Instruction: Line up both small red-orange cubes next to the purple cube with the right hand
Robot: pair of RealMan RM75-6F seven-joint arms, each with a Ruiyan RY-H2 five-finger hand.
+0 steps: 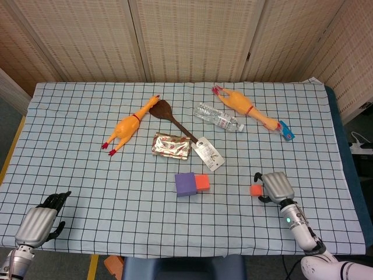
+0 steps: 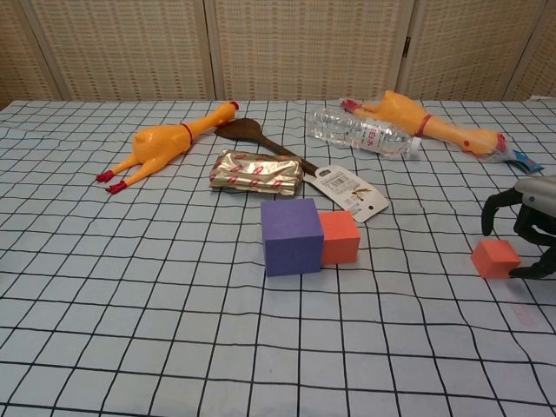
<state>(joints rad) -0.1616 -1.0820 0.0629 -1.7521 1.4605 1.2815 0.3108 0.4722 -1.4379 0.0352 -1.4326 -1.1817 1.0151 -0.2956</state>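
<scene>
One desk (image 1: 87,70) under a checked cloth carries everything, and from its centre the clutter sits toward twelve o'clock: two rubber chickens, one at eleven (image 1: 129,126) and one at one (image 1: 243,108), then a crushed plastic bottle (image 1: 218,118), a dark wooden spoon (image 1: 173,119), a foil packet (image 1: 172,145) and a white tag (image 1: 208,153). Nearer the front lies the purple cube (image 2: 291,235), with the first red-orange cube (image 2: 340,237) already touching its three o'clock face. The second red-orange cube (image 2: 495,258) rests on the cloth well apart from that pair, out along the same three o'clock line. The right hand (image 1: 276,186) is just beside this cube, on its three o'clock side, so the cube lies at nine o'clock from the hand, between it and the pair. Its dark fingers (image 2: 492,211) are spread and curve round the cube, though whether they touch it I cannot tell; it seems to hold nothing. A push or carry toward nine o'clock would likely bring the cube alongside the first. The left hand (image 1: 39,221) sits at the desk's seven o'clock corner, far off, fingers loosely apart and holding nothing.
</scene>
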